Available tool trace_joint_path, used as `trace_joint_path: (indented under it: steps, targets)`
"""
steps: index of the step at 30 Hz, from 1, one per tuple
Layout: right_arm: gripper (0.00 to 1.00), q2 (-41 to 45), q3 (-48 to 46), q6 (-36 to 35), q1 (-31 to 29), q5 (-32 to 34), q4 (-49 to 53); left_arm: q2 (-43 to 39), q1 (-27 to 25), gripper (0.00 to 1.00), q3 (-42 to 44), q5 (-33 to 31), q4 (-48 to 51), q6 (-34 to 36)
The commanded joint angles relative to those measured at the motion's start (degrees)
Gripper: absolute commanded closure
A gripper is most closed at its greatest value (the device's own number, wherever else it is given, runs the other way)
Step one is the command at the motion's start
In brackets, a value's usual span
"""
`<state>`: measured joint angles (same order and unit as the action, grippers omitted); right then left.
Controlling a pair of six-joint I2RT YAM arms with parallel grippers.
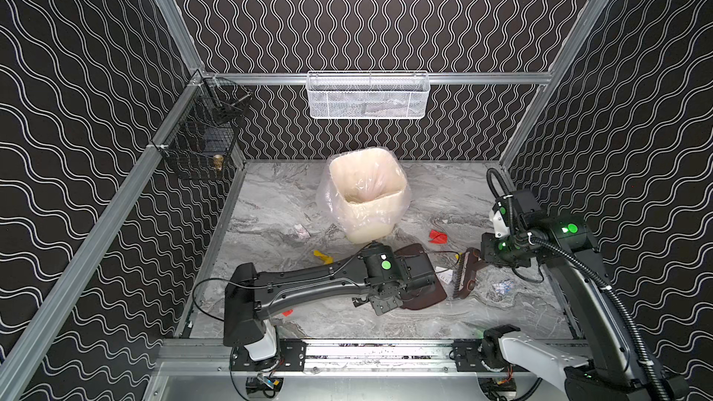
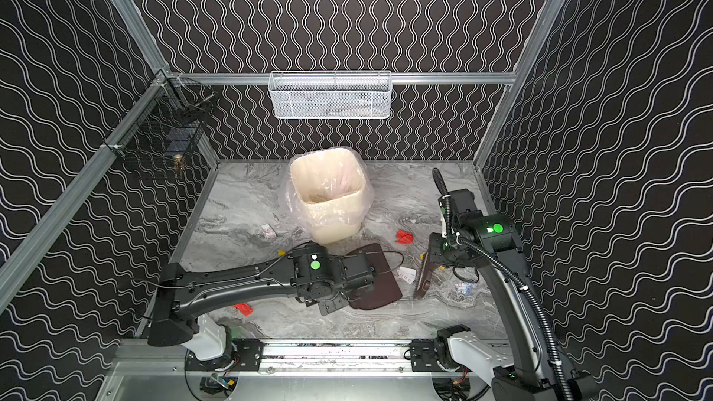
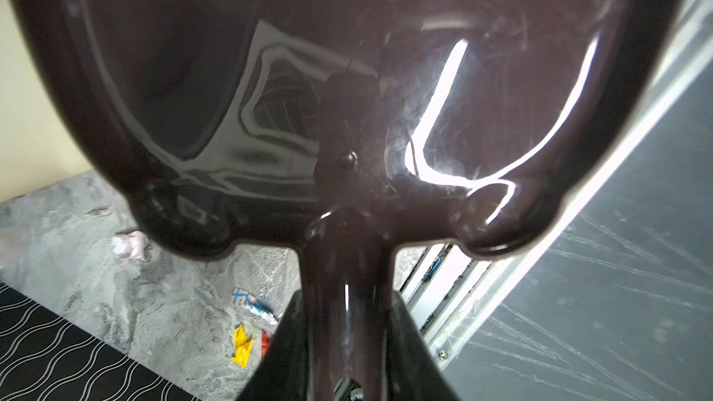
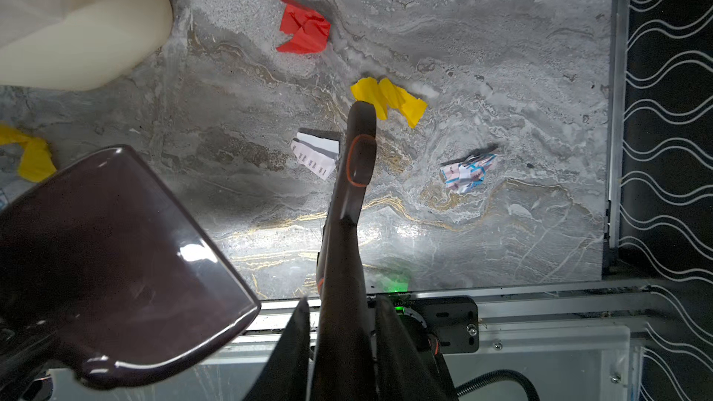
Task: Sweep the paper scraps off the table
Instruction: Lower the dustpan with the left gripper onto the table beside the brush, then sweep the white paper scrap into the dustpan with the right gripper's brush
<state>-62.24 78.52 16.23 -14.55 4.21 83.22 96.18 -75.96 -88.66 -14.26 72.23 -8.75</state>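
Black booth with wavy white lines

Three black walls (image 1: 386,13) with white wavy lines are framed by aluminium rails (image 1: 482,78). A white mesh basket (image 1: 366,96) hangs on the back rail. A black wire basket (image 1: 204,136) hangs on the left rail, near the far corner.

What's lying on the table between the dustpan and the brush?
A white printed paper scrap lies between the dustpan and the brush, close beside the brush. Both top views and the right wrist view show it.
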Motion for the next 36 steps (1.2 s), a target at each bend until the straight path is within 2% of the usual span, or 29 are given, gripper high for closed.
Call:
trace_joint_path:
  steps: [1,15,24,29,36]
  targets:
    - [1.00,0.0,-0.7,1.2,-0.6,2.0,1.0,0.6,0.4,1.00,2.9,1.5,-4.6,-0.1]
    - [1.00,-4.7,-4.1,0.6,-6.8,1.2,-3.2,2.6,5.5,1.00,11.4,4.7,-10.4,1.8]
    - [1.00,-7.1,-1.3,0.1,-13.8,0.6,-4.0,0.5,7.1,1.00,15.7,5.8,-10.6,0.6]
    - [1.00,-6.3,0.9,0.6,-14.6,2.1,-3.1,0.0,7.4,1.00,17.1,6.9,-10.6,0.4]
    - [1.00,-7.8,-1.0,1.4,-14.6,3.6,-4.0,1.1,7.9,1.00,17.5,9.1,-10.7,1.4]
